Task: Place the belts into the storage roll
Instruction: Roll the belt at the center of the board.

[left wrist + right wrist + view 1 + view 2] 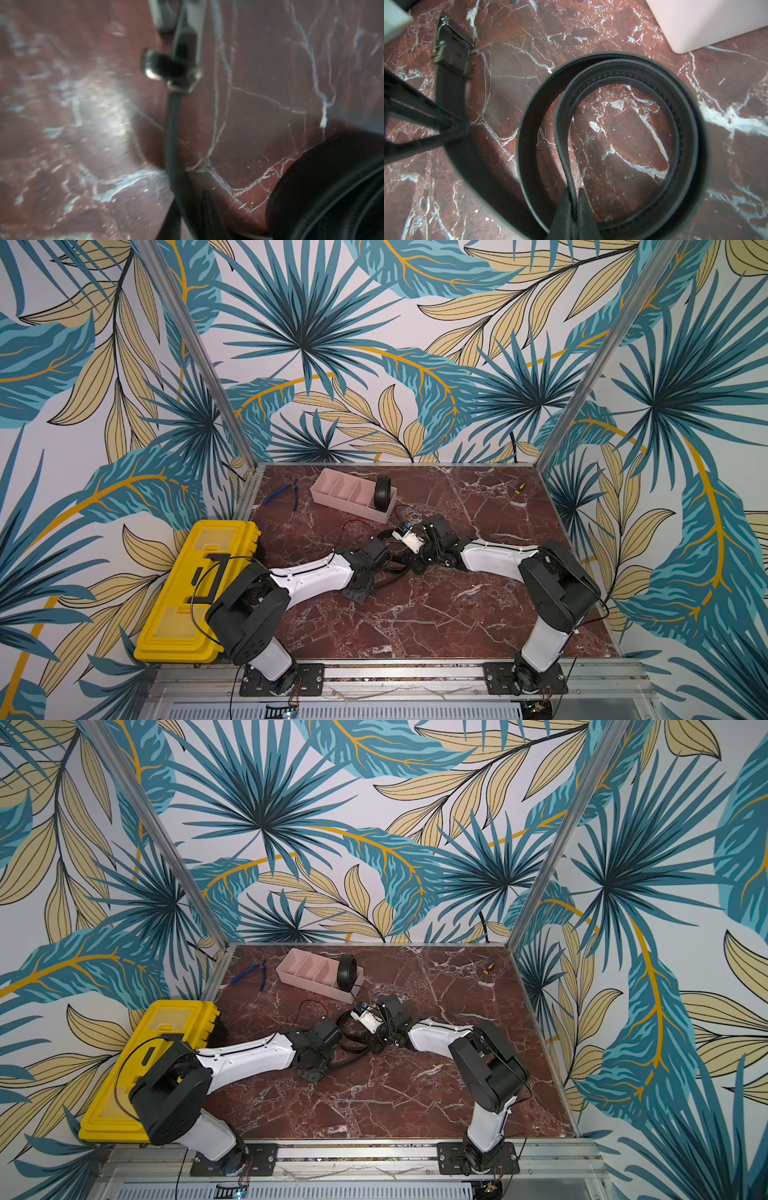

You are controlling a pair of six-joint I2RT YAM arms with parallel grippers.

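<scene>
Along the left edge of your desk point(436, 614) lies a closed yellow toolbox point(174, 614). Blue-handled pliers point(286, 491) lie by the far-left corner.

The storage roll point(349, 506) sits near the far edge, left of centre. Its long axis runs from the far left towards the nearer right. A coiled belt point(379, 497) stands on edge like a wheel in its right-end compartment.

Your left gripper point(464, 124) is closed on the loose belt point(527, 128) just beside the buckle point(452, 52). That belt stands on edge in an open loop at mid-desk, with the buckle end trailing out in a curve.

Your right gripper point(574, 207) is clamped on the loop's inner strap end. A small screwdriver point(519, 488) lies towards the far-right corner.

The left wrist view is blurred, so buckle detail cannot be read there. In both top views the wrists cover most of the loose belt. The right wrist view shows only a corner of the storage roll.

The surface is red-brown marble pattern with white veins. The walls carry teal and tan leaf print, with aluminium posts at the far corners.
</scene>
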